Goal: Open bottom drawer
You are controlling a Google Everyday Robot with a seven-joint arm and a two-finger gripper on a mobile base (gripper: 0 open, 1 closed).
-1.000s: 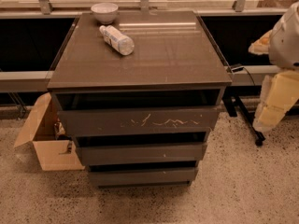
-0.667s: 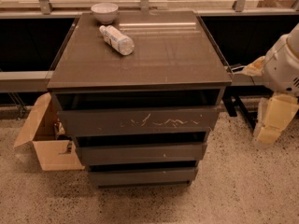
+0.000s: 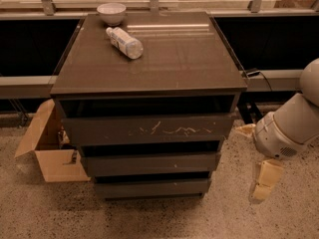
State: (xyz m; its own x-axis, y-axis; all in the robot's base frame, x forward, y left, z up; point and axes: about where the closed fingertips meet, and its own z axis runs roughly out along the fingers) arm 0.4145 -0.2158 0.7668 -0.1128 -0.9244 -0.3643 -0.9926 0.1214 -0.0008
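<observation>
The dark grey-brown cabinet (image 3: 164,68) stands in the middle of the camera view with three drawers. The bottom drawer (image 3: 152,187) is the lowest and narrowest, with a plain matte front and no handle, and it looks shut. Above it are the plain middle drawer (image 3: 149,163) and the taller white-scratched top drawer (image 3: 149,129). My gripper (image 3: 261,184) hangs pointing down at the right, beside the cabinet and apart from it, at about the height of the bottom drawer. It holds nothing that I can see.
A white bowl (image 3: 111,13) and a lying plastic bottle (image 3: 124,42) rest on the cabinet top. An open cardboard box (image 3: 50,151) sits on the speckled floor at the cabinet's left. A dark bench with a cable (image 3: 259,73) runs behind.
My arm has come down and a little left on the right side. The gripper has dropped from cabinet-top height to the level of the lower drawers. The drawers have not moved.
</observation>
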